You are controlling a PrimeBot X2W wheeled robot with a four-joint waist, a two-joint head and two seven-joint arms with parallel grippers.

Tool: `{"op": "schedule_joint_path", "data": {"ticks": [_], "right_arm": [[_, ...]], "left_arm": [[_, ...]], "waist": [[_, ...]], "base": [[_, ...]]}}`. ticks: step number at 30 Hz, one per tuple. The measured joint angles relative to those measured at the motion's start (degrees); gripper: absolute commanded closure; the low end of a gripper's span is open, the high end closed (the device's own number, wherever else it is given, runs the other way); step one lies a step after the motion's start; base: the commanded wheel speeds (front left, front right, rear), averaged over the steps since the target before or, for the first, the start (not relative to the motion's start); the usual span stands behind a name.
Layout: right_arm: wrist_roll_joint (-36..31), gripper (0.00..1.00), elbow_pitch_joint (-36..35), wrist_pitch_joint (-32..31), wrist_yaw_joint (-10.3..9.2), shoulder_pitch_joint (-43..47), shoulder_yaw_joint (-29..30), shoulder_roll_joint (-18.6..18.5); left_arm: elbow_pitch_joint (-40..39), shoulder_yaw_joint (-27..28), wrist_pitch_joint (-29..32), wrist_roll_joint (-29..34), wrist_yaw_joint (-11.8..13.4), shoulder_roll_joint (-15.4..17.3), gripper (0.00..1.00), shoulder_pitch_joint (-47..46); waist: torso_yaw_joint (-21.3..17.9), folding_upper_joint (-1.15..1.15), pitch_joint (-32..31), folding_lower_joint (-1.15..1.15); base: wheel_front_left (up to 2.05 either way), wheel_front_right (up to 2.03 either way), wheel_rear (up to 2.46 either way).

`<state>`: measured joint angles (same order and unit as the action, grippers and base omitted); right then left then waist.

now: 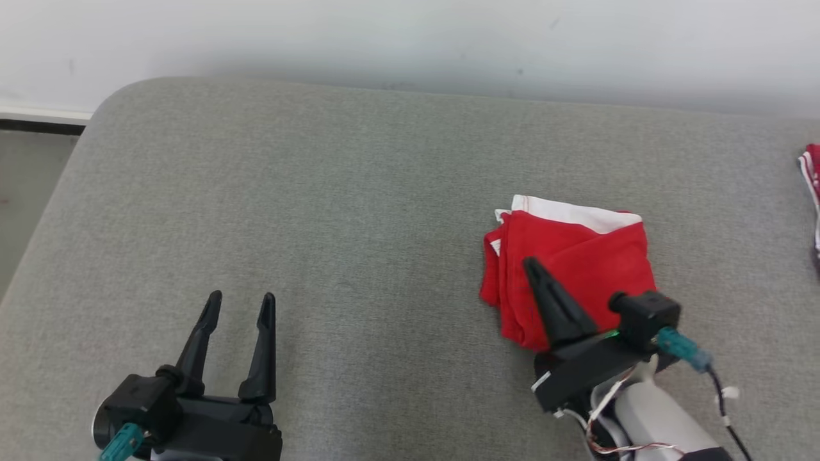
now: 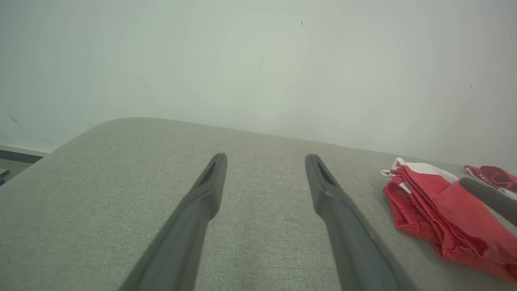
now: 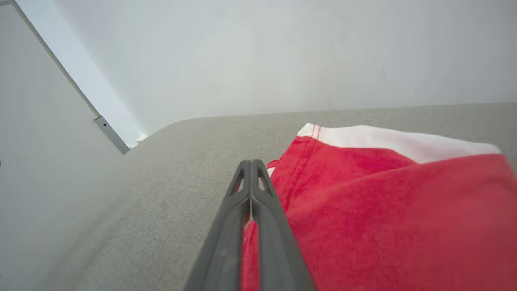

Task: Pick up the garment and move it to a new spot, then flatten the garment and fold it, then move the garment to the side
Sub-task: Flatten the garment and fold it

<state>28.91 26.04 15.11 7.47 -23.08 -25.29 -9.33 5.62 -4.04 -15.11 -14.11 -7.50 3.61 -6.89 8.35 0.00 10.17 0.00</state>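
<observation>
The garment (image 1: 576, 256) is a folded red cloth with a white band along its far edge, lying right of centre on the grey padded surface (image 1: 320, 192). My right gripper (image 1: 530, 262) is shut, and its joined fingers lie over the garment's near left part, pointing up and left. The right wrist view shows the closed tips (image 3: 251, 161) at the left edge of the garment (image 3: 383, 202); whether any cloth is pinched I cannot tell. At the lower left, my left gripper (image 1: 242, 298) stands open over bare fabric, far from the garment (image 2: 436, 206).
Another red and white cloth (image 1: 812, 166) lies at the right edge of the surface. A pale wall runs along the back. The surface rounds off at its far left corner, with floor (image 1: 25, 186) beyond.
</observation>
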Motion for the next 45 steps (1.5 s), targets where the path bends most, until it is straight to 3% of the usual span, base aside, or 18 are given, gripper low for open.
{"op": "schedule_joint_path", "data": {"ticks": [7,15,16,18,19,29,45], "right_arm": [[-5.1,1.00,-8.4,0.0,0.00,3.6,7.7,-2.5],[-9.8,1.00,-13.1,0.0,0.00,9.8,17.5,-2.4],[-10.5,0.93,-13.7,0.0,0.00,10.8,18.4,-2.2],[-11.8,0.45,-14.9,0.0,0.00,12.6,19.9,-1.7],[-12.4,0.00,-15.4,0.0,0.00,13.4,20.6,-1.5],[-13.9,0.00,-19.8,0.0,0.00,21.0,22.5,0.4],[-15.9,0.00,-19.1,0.0,0.00,24.9,24.8,1.6]], "left_arm": [[0.1,1.2,0.0,0.4,0.0,0.6,0.00,0.0],[0.7,2.3,0.0,1.3,0.0,0.9,0.00,0.6],[0.7,2.6,0.0,1.4,0.0,0.9,0.00,0.7],[0.7,3.0,0.0,1.6,0.0,1.1,0.00,1.3],[0.7,3.2,0.0,1.7,0.0,1.2,0.00,1.5],[1.4,4.4,0.0,3.1,0.0,1.3,0.00,3.9],[-0.5,5.2,0.0,5.4,0.4,1.3,0.00,9.4]], "waist": [[-3.1,0.00,-0.7,0.00],[-6.4,0.00,-2.6,0.00],[-6.8,0.00,-3.0,0.00],[-7.6,0.00,-3.6,0.00],[-7.9,0.00,-4.0,-0.01],[-9.9,0.00,-7.3,-0.01],[-8.6,0.00,-10.7,-0.01]], "base": [[0.00,0.00,0.00],[0.00,0.00,0.00],[0.00,0.00,0.00],[0.00,0.00,0.00],[0.00,0.00,0.00],[0.00,0.00,0.00],[0.00,0.00,0.00]]}}
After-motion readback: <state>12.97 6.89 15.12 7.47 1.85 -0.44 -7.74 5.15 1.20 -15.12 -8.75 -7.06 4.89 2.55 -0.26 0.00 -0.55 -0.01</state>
